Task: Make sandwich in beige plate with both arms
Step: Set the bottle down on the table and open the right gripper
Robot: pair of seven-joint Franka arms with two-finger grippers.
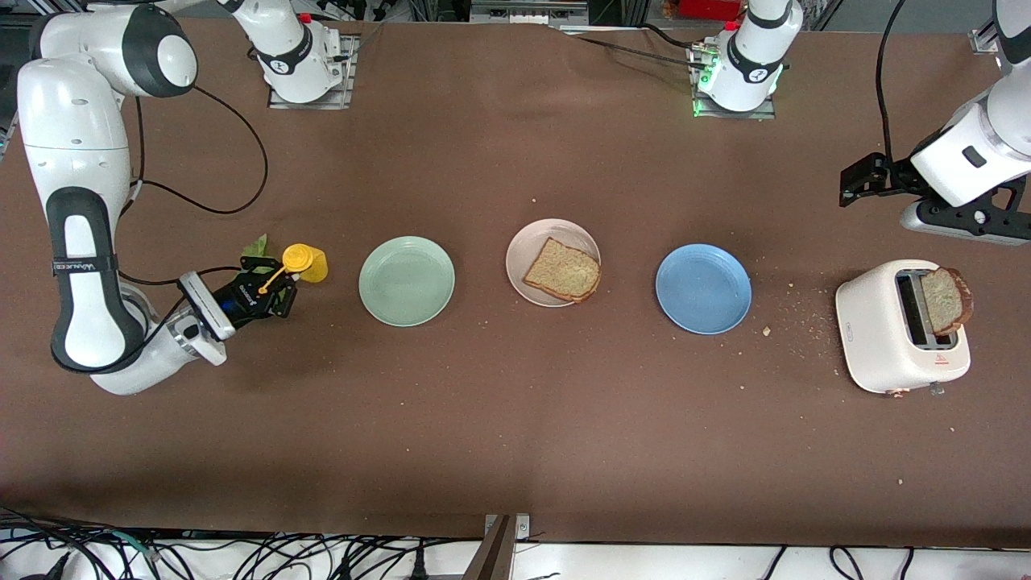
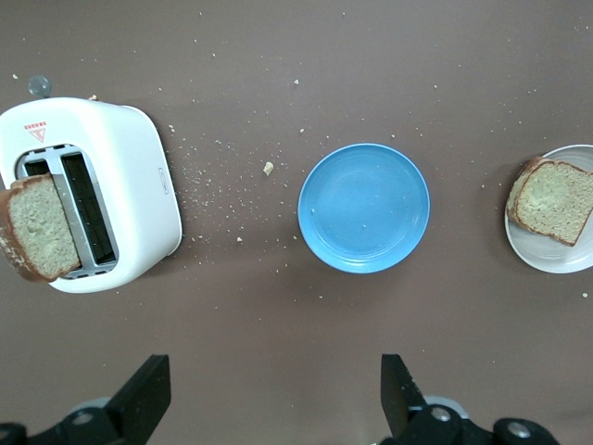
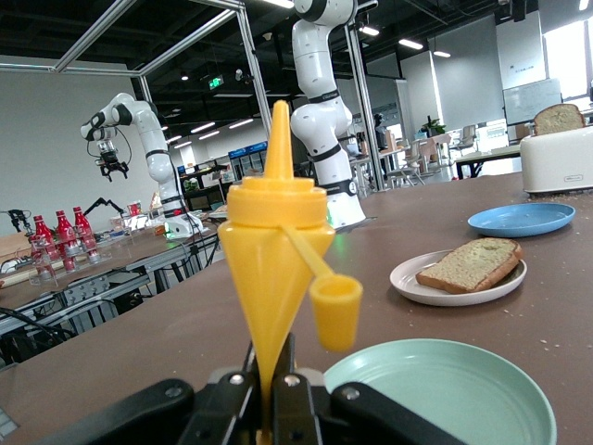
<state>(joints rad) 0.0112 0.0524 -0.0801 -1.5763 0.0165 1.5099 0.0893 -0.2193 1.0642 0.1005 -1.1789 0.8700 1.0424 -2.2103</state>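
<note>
Brown table (image 1: 515, 419) carries a mint-green plate (image 1: 407, 281), a beige plate (image 1: 532, 242) with speckled tan bread slice (image 1: 563, 271), a blue plate (image 1: 703, 288), a white toaster (image 1: 882, 338) showing dark-crusted toast (image 1: 946, 300), and a yellow squeeze bottle (image 1: 306, 263).

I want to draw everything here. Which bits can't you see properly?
- Lettuce leaf: front view, mostly hidden by the right gripper and yellow squeeze bottle.
- Bottle's lower body: right wrist view, cut off by the edge.
- Beige plate: left wrist view, cut by the edge.
- Left gripper: left wrist view, only the tips of its open fingers show.
</note>
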